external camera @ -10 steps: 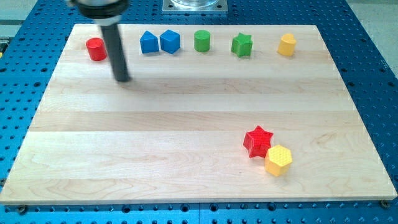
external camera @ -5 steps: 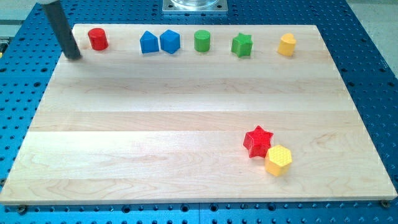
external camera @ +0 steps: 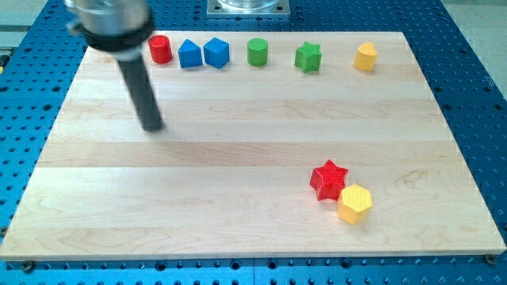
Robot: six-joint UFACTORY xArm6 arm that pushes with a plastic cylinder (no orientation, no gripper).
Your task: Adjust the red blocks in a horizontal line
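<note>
A red cylinder (external camera: 161, 49) stands near the board's top edge at the view's left, just left of a blue block (external camera: 189, 55). A red star (external camera: 329, 180) lies at the lower right, touching a yellow hexagon (external camera: 355, 203). My tip (external camera: 152, 127) is moving just over the board below the red cylinder and slightly to its left, well apart from it and far left of the red star.
Along the top edge, left to right, stand a second blue block (external camera: 216, 53), a green cylinder (external camera: 257, 52), a green star (external camera: 308, 57) and a yellow block (external camera: 365, 57). The wooden board (external camera: 238, 237) lies on a blue perforated table.
The red cylinder has shifted right along the top edge, ending next to the blue block. My tip swung to the board's left edge, then back down to the right.
</note>
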